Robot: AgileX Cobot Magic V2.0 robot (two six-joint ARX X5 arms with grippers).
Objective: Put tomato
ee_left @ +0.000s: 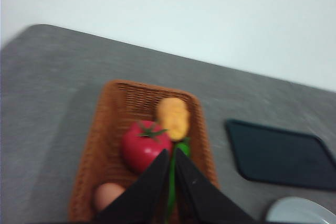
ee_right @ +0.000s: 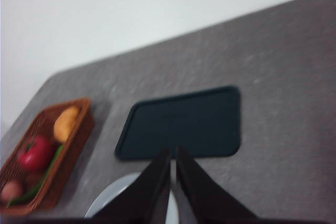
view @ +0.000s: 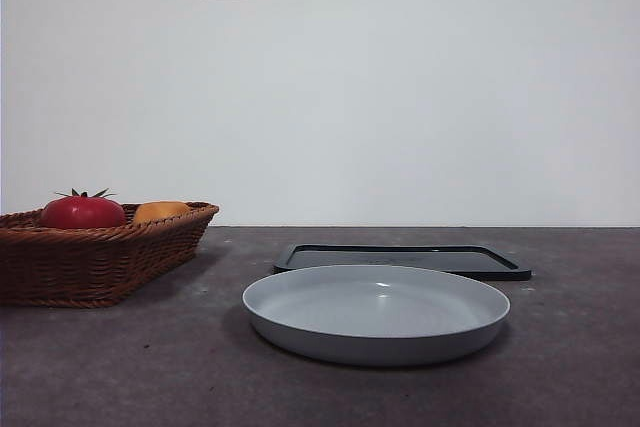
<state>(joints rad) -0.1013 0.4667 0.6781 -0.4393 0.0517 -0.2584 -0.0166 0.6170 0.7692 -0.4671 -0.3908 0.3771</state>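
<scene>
The glossy red tomato (view: 83, 212) with a dark green stem lies in a brown wicker basket (view: 100, 252) at the left. In the left wrist view the tomato (ee_left: 144, 145) lies in the basket (ee_left: 113, 129) just beyond my left gripper (ee_left: 171, 153), which is shut, empty and above it. My right gripper (ee_right: 172, 151) is shut and empty, high over the grey plate (ee_right: 118, 198); the tomato (ee_right: 35, 152) shows far off in that view. Neither gripper shows in the front view.
An orange-yellow fruit (view: 160, 211), a green vegetable (ee_left: 176, 182) and a pale brown egg-like thing (ee_left: 107, 196) share the basket. A grey round plate (view: 376, 312) sits front centre. A black flat tray (view: 405, 259) lies behind it.
</scene>
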